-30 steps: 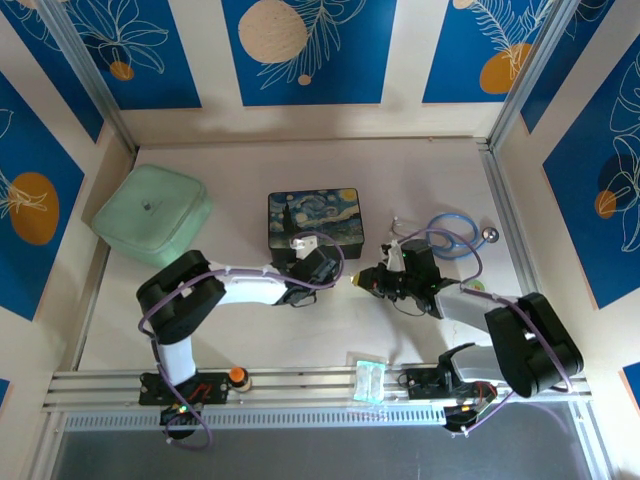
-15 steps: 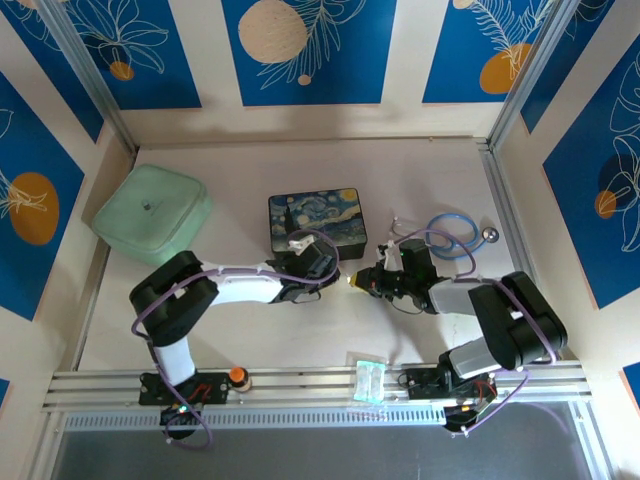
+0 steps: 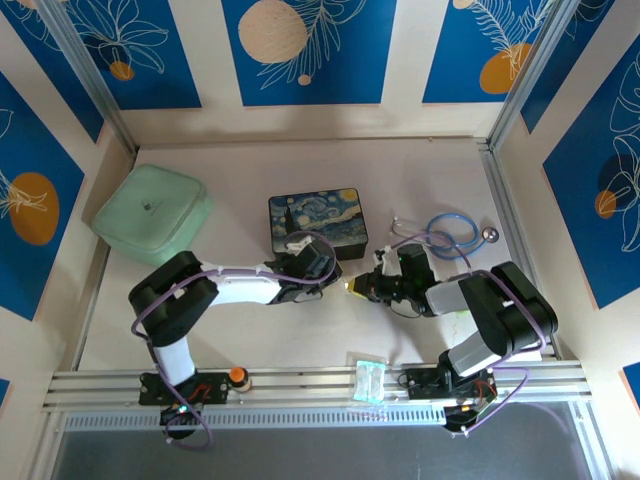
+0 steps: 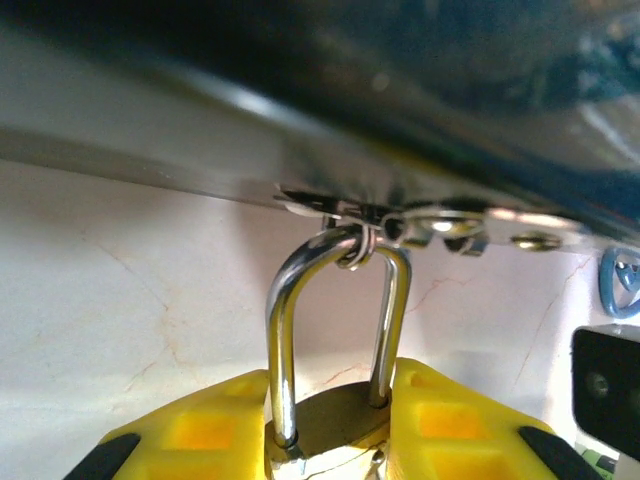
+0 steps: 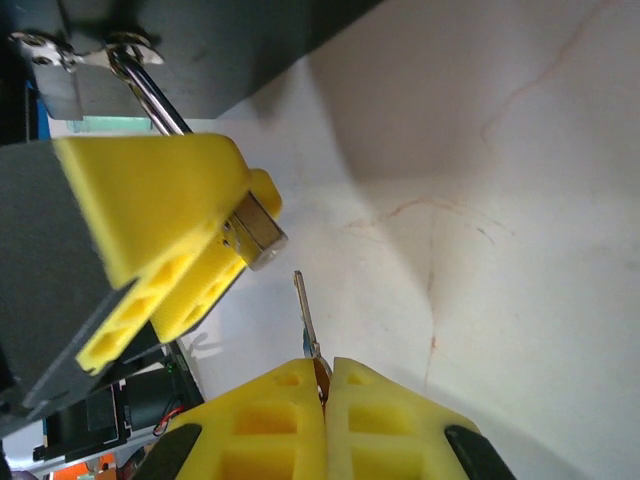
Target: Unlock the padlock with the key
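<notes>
The padlock (image 4: 330, 425) has a brass body and a silver shackle hooked through the metal hasp of the starry-night box (image 3: 314, 222). My left gripper (image 4: 330, 440) is shut on the padlock's body, its yellow fingers (image 4: 190, 435) on either side. In the right wrist view the padlock's bottom end (image 5: 258, 238) sticks out of the left gripper's yellow fingers (image 5: 160, 230). My right gripper (image 5: 325, 385) is shut on the key (image 5: 306, 318), whose thin blade points up toward the padlock's bottom, a short gap away. In the top view both grippers meet just in front of the box, the right gripper (image 3: 352, 285) holding the key tip toward the left gripper (image 3: 325, 270).
A blue-tubed stethoscope (image 3: 447, 234) lies right of the box behind the right arm. A pale green pouch (image 3: 152, 213) sits at the back left. A small clear packet (image 3: 368, 378) rests on the front rail. Pale marble tabletop (image 3: 250, 330) lies in front of the arms.
The right gripper with the key has moved down a little, still close to the padlock held by the left gripper. The left arm has stayed nearly still at the box's hasp.
</notes>
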